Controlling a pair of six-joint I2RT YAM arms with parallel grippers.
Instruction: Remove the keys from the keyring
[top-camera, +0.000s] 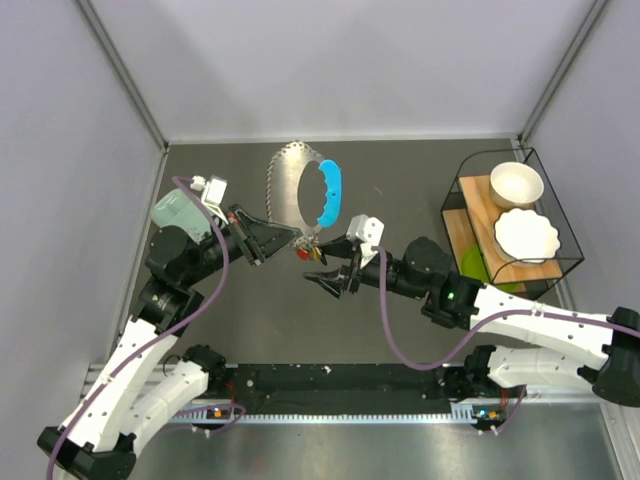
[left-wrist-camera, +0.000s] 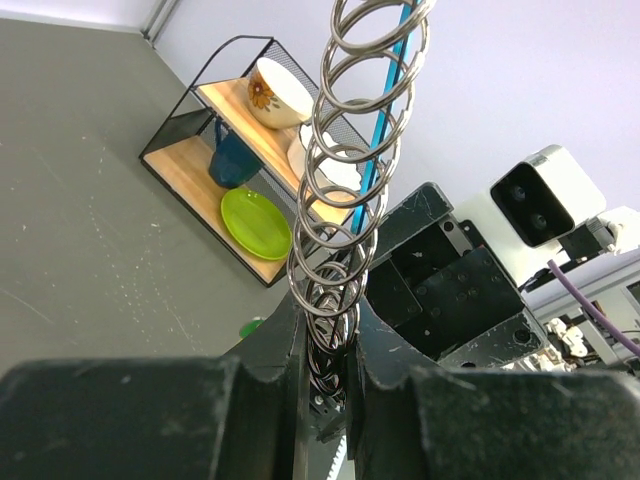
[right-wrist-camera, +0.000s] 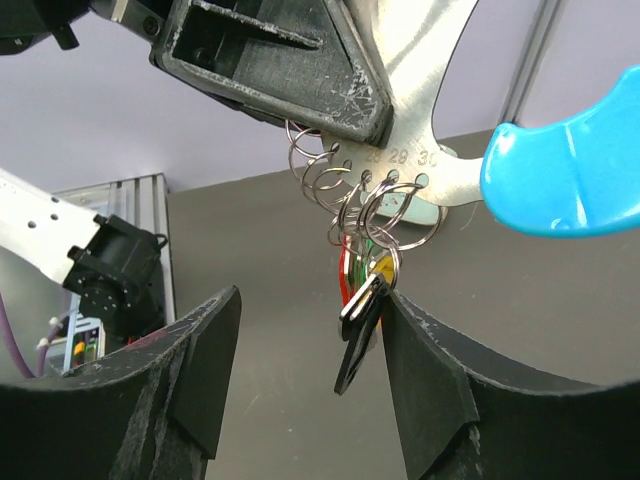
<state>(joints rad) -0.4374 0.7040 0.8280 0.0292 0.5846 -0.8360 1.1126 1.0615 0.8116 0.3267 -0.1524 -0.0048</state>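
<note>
The keyring is a grey-white fan-shaped plate (top-camera: 290, 185) with a scalloped edge, joined to a bright blue grip handle. It is held up above the table. My left gripper (top-camera: 288, 238) is shut on the plate's lower edge, among its row of wire rings (left-wrist-camera: 340, 200). The keys (top-camera: 311, 251) hang from the rings in a bunch, with red, green and yellow heads and a black one in front (right-wrist-camera: 357, 335). My right gripper (right-wrist-camera: 310, 300) is open. The bunch hangs between its fingers, close against the right finger (right-wrist-camera: 420, 360).
A black wire rack (top-camera: 545, 180) at the right holds a bowl, a white plate, a green plate and a blue mug. A mint-green box (top-camera: 178, 212) lies at the far left behind my left arm. Walls close the table on three sides.
</note>
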